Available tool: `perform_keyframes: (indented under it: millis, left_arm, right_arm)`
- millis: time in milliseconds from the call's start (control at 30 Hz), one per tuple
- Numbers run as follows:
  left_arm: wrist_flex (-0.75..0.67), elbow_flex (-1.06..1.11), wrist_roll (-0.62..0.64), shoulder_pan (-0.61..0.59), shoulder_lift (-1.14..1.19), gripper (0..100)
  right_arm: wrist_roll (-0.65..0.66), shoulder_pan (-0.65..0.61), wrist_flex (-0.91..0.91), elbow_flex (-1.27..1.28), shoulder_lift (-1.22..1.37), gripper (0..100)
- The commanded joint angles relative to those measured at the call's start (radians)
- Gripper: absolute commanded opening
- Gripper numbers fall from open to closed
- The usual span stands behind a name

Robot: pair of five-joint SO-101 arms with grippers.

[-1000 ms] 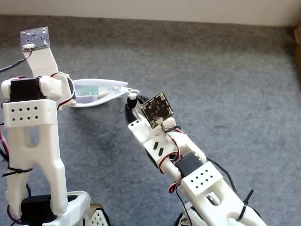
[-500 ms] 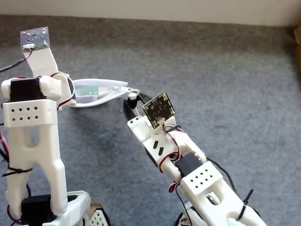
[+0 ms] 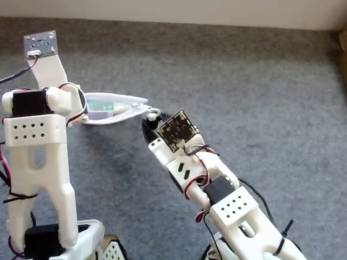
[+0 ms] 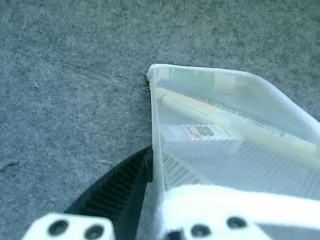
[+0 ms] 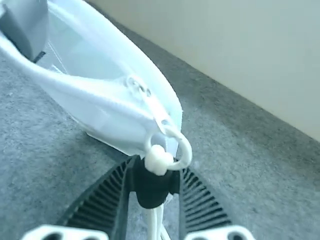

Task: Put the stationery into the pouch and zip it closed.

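Inside pouch (image 4: 280,175), pen (image 4: 235,120), eraser (image 4: 200,141) prob.

Label on small block (image 4: 200,140) inside pouch (image 4: 225,175) blurred; no text legible.

Plain indoor room, kind unclear — grey felt-like surface (image 3: 260,81), pale wall (image 3: 217,11) behind

White printed arms (image 3: 38,162) — black servos (image 3: 27,102), red-and-black wiring (image 3: 191,187), black zip ties (image 3: 283,238); right gripper (image 5: 156,167) with ribbed black fingers (image 5: 100,195).
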Motion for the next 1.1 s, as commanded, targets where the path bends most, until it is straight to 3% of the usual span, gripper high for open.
perform_keyframes:
  millis: [0, 200, 367, 733, 900, 1067]
  left_arm:
    - [-0.034, 0.016, -0.008, 0.010, -0.004, 5]
    - [-0.034, 0.012, 0.002, 0.030, -0.004, 24]
    - [-0.034, -0.005, -0.002, 0.071, -0.005, 24]
    - [-0.032, -0.148, -0.012, 0.245, 0.004, 25]
    - [-0.064, -0.154, -0.140, 0.407, 0.005, 25]
    - [-0.126, -0.151, -0.198, 0.492, 0.005, 25]
  right_arm:
    - [0.029, 0.005, 0.142, -0.012, -0.143, 0.5]
    - [0.115, -0.024, 0.374, -0.005, -0.363, 0.5]
    - [0.193, -0.071, 0.559, -0.012, -0.456, 0.5]
    - [0.190, -0.071, 0.829, 0.001, -0.687, 0.5]
    - [0.192, -0.071, 0.871, 0.077, -0.806, 0.5]
    - [0.196, -0.071, 0.871, 0.162, -0.918, 0.5]
